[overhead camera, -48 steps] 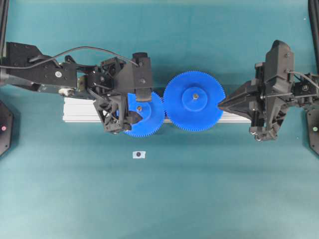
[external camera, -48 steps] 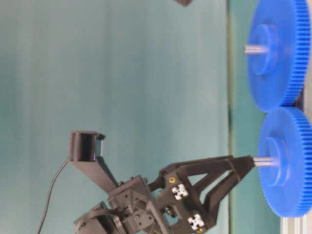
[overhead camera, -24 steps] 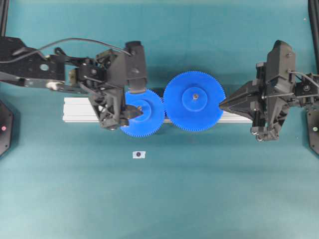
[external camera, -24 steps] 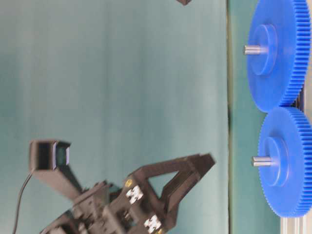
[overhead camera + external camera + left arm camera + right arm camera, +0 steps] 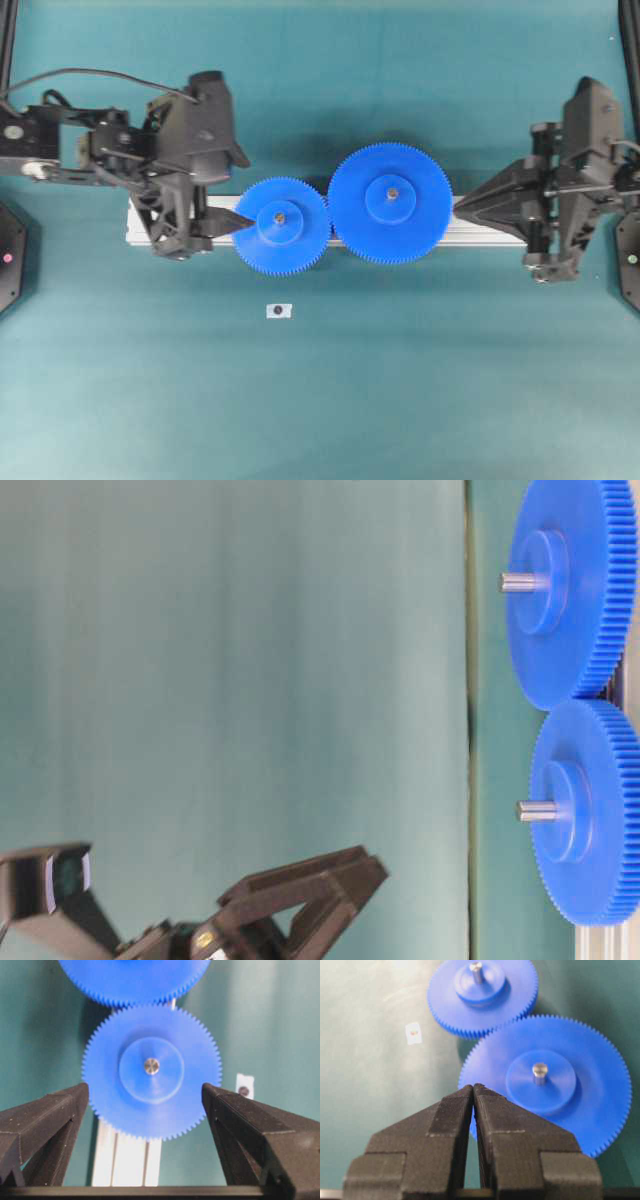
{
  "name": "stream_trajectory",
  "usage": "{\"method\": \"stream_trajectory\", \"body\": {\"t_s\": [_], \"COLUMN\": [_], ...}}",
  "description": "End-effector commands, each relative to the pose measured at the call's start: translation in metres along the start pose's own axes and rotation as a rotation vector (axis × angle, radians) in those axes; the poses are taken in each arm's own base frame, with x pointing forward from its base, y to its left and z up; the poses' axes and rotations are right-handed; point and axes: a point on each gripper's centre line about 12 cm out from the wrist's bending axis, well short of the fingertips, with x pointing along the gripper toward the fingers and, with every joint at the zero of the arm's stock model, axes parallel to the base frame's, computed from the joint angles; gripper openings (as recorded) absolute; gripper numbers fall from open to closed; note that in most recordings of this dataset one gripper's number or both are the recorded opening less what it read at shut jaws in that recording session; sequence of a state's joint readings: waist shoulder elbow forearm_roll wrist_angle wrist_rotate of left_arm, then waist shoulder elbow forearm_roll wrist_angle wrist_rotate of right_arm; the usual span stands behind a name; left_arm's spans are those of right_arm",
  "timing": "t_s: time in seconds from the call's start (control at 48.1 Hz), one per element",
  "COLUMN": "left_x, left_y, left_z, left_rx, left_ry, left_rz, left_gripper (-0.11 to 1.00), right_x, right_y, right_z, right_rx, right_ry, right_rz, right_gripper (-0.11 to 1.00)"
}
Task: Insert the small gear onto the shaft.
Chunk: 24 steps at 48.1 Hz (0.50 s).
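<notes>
The small gear (image 5: pixel 281 226) (image 5: pixel 590 810) (image 5: pixel 152 1072) (image 5: pixel 482 997) sits flat on the rail with the shaft (image 5: pixel 279 215) (image 5: pixel 537 811) (image 5: pixel 151 1065) (image 5: pixel 476 971) poking up through its hub. Its teeth mesh with the larger blue gear (image 5: pixel 390 203) (image 5: pixel 570 590) (image 5: pixel 555 1082). My left gripper (image 5: pixel 240 192) (image 5: pixel 370 872) (image 5: pixel 144 1089) is open and empty, drawn back left of the small gear and raised above it. My right gripper (image 5: pixel 458 208) (image 5: pixel 473 1087) is shut on nothing, its tip just off the larger gear's right rim.
Both gears stand on a silver aluminium rail (image 5: pixel 480 232) (image 5: pixel 127 1160). A small white sticker with a dark dot (image 5: pixel 279 311) (image 5: pixel 244 1087) (image 5: pixel 413 1033) lies on the teal mat in front of the small gear.
My left gripper has pulled back left and up from the small gear's hub, leaving the gear on the shaft. The right gripper has backed off to the right.
</notes>
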<state>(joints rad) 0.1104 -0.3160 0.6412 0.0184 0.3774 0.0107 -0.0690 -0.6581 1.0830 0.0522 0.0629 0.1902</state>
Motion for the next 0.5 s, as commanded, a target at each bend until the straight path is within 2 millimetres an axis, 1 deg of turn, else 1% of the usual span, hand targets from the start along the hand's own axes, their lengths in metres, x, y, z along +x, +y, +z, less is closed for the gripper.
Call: {"method": "stream_trajectory", "body": {"t_s": [0.0,0.104,0.187,0.27,0.374,0.478], "left_x": [-0.013,-0.016,-0.018,-0.022,-0.026,-0.029], "left_y": [-0.001,-0.001,-0.001,-0.001,-0.001,-0.001], "left_z": [0.009,0.004,0.000,0.002,0.002,-0.005], "left_rx": [0.003,0.003,0.003,0.004,0.004,0.004], "left_ry": [-0.060,-0.058,-0.055,-0.066,-0.075,-0.071], "left_rz": [0.000,0.000,0.000,0.000,0.001,0.000], "left_gripper": [0.91,0.91,0.90,0.88,0.82,0.72], "right_x": [-0.008,-0.019,-0.027,-0.035,-0.047,-0.058], "right_y": [0.001,0.002,0.002,0.002,0.002,0.001], "right_z": [0.006,0.007,0.003,0.000,-0.001,-0.002], "right_rx": [0.008,0.004,0.002,0.002,0.001,-0.004], "right_ry": [-0.042,-0.079,-0.095,-0.120,-0.163,-0.206], "right_rz": [0.009,0.021,0.029,0.038,0.051,0.059], "right_gripper": [0.14,0.14,0.14,0.14,0.14,0.14]}}
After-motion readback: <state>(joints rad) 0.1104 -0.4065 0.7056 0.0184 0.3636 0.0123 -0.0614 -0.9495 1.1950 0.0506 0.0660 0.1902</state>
